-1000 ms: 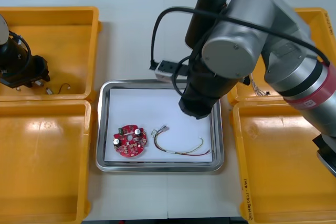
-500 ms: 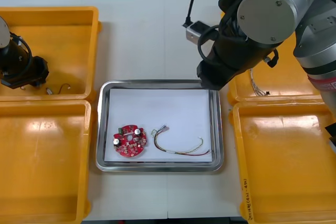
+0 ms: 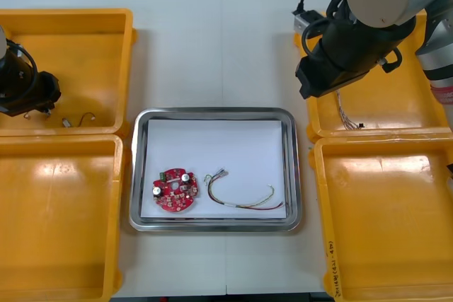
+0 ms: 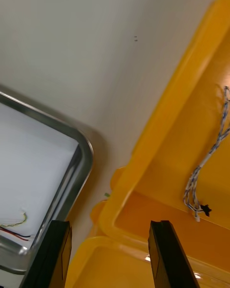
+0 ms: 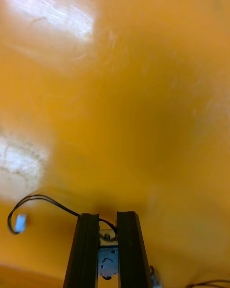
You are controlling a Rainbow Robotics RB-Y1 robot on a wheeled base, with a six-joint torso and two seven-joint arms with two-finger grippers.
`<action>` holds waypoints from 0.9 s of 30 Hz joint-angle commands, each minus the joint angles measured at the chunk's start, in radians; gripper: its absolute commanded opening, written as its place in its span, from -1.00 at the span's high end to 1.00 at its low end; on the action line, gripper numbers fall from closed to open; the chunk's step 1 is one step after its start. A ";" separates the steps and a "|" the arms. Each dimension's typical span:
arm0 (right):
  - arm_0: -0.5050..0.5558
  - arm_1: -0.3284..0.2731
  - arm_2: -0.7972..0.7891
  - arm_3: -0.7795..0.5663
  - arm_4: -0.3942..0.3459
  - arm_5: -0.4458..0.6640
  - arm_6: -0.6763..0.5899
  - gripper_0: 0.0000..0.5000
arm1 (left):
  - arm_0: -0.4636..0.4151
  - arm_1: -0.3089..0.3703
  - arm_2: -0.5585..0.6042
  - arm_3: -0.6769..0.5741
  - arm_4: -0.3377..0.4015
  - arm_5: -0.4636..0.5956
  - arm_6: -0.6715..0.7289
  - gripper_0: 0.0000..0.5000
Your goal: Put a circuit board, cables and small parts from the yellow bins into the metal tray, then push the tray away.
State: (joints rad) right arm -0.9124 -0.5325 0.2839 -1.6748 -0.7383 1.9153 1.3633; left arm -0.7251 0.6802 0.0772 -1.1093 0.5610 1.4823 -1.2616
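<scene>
My left gripper [image 3: 30,107] is down in the far left yellow bin [image 3: 85,40]. In the left wrist view its fingers [image 5: 87,249] are shut on a small metal part [image 5: 108,264], close to the bin floor. A black cable [image 5: 40,200] with a white plug lies just beyond the fingertips. My right gripper [image 4: 108,223] stands open with nothing between its fingers, above the rim of the far right yellow bin [image 3: 396,114]. A twisted blue and white cable [image 4: 207,170] lies in that bin. The metal tray [image 3: 139,175] holds a round red circuit board [image 3: 175,190] and a red and yellow cable [image 3: 244,197].
Small metal parts [image 3: 67,122] with thin wires lie in the far left bin beside my left gripper. The near left bin [image 3: 56,217] and near right bin [image 3: 386,224] flank the tray. The tray's far right corner [image 4: 82,159] lies close to the right gripper.
My right arm has swung from over the tray to the right, above the far right bin's edge. My left gripper has shut on a small metal part in its bin.
</scene>
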 commanded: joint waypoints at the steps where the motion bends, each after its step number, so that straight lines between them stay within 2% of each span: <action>1: -0.046 -0.029 -0.054 0.024 0.062 0.005 0.017 -0.89 | 0.015 -0.011 0.072 -0.109 -0.047 0.075 -0.105 1.00; 16: -0.043 -0.070 -0.124 0.156 0.168 0.004 0.059 -0.89 | 0.016 -0.011 0.173 -0.320 -0.092 0.254 -0.096 1.00; 21: -0.022 -0.077 -0.129 0.187 0.200 -0.041 0.086 -0.88 | 0.018 -0.010 0.199 -0.369 -0.095 0.312 -0.096 1.00; 27: 0.032 -0.081 -0.135 0.196 0.203 -0.128 0.117 -0.88 | 0.016 -0.010 0.225 -0.428 -0.095 0.388 -0.094 1.00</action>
State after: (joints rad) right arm -0.8958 -0.5738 0.1867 -1.4673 -0.5476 1.8145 1.4329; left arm -0.7174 0.6787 0.2687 -1.4822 0.4776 1.8387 -1.2616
